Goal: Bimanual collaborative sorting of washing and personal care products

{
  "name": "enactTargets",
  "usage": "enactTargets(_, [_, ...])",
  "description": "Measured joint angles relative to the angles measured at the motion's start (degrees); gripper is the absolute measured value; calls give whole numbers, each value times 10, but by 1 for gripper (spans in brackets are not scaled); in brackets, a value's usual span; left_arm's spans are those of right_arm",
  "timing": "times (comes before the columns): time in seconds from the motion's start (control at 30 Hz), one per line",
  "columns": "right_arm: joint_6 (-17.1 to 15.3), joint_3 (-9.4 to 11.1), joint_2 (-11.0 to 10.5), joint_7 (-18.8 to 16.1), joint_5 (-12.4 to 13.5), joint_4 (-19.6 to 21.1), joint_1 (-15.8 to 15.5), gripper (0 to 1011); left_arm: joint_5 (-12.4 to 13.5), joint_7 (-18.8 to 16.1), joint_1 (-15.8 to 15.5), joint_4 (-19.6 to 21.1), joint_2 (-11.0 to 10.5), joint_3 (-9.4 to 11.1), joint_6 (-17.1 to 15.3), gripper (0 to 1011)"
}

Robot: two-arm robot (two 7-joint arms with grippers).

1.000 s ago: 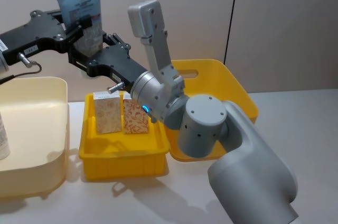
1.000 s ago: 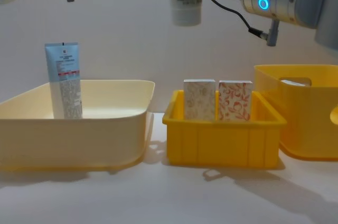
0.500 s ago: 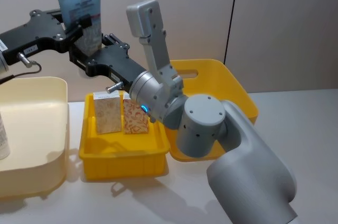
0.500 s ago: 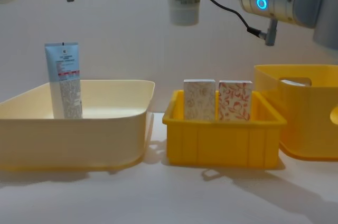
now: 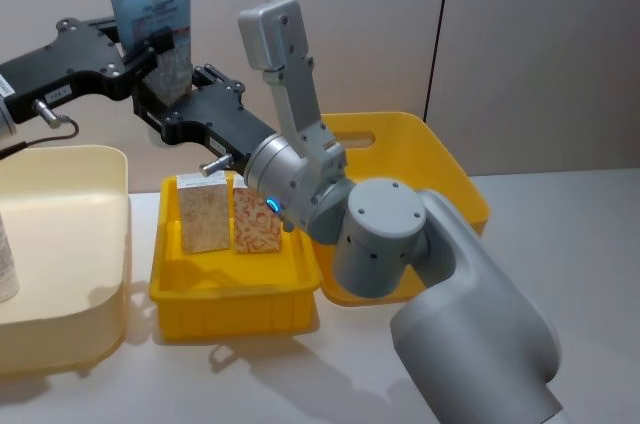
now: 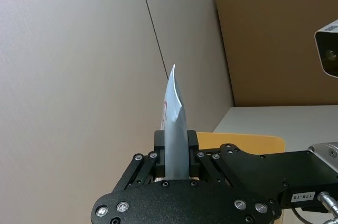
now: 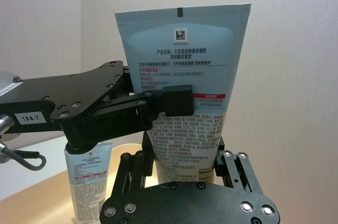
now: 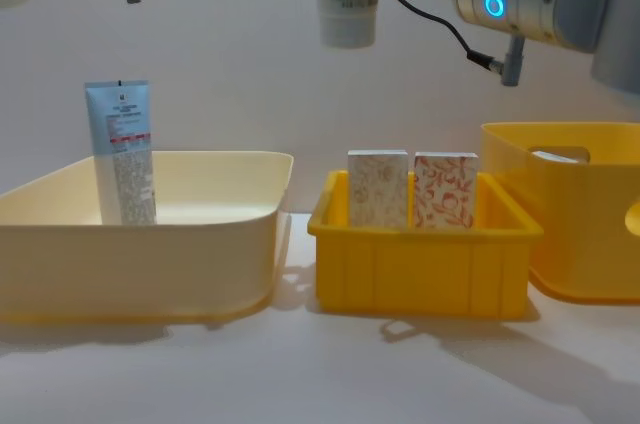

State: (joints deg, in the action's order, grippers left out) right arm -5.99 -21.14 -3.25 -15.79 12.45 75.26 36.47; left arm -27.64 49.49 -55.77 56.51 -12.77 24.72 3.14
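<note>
Both hands meet on one tube (image 5: 155, 19) held high in the air: the left hand (image 5: 150, 44) grips its middle, and the right hand (image 5: 175, 94) is closing on it lower down, near the cap end. From the head, the tube's lower half is hidden behind the two black hands and only the flat crimped top with its print stands clear. The right wrist view gives the tube (image 7: 185, 81) face-on, with a left finger (image 7: 177, 100) pressed across the label and the right hand (image 7: 185, 176) closing round the bottom; the cap itself is cut off there. The left wrist view shows the tube (image 6: 175, 129) edge-on, thin as a blade, pinched between the two pads of the left hand (image 6: 176, 150). The chest view catches what the others miss: the white cap end (image 8: 347, 14) hanging below the right hand, while the left hand is cropped at the top edge.

Below the right hand, a small yellow bin (image 5: 235, 289) sits on the bench (image 8: 320, 374) with a beige box (image 5: 203, 216) and a red-orange box (image 5: 257, 221) upright side by side, a narrow gap between them. The right arm's grey elbow hides much of the big yellow bin (image 5: 440, 174) just beside it. Below the left hand, a second tube (image 8: 122, 154) stands upright in the cream tub (image 8: 150, 244); the head view shows only a sliver of it (image 5: 6, 264) at the frame edge
</note>
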Motion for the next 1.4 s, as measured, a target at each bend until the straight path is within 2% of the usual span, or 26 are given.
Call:
enactTargets(0.2, [0,0,0,0,0,0,0,593,0,0,0,0,0,0,0,229])
enactTargets(0.3, [1,-1,0,0,0,0,0,572,0,0,0,0,0,0,0,268])
enactTargets(0.33, [1,-1,0,0,0,0,0,562,0,0,0,0,0,0,0,318])
enactTargets(0.4, [1,-2,0,0,0,0,0,550,0,0,0,0,0,0,0,349])
enactTargets(0.47, [1,-2,0,-1,0,0,0,534,0,0,0,0,1,0,0,455])
enactTargets(0.5, [1,-2,0,-1,0,0,0,522,0,0,0,0,1,0,0,455])
enactTargets(0.73, [1,-1,0,-1,0,0,0,476,0,0,0,0,1,0,-1,690])
enactTargets(0.83, [1,-1,0,-1,0,0,0,463,0,0,0,0,1,0,-1,746])
enactTargets(0.93, [2,-1,0,-1,0,0,0,444,0,0,0,0,1,0,-1,879])
enactTargets(1.1, [13,3,-2,2,1,-4,2,430,0,0,0,0,0,0,-1,990])
enactTargets(1.4, [38,26,-20,10,-1,-13,5,430,0,0,0,0,0,0,0,1003])
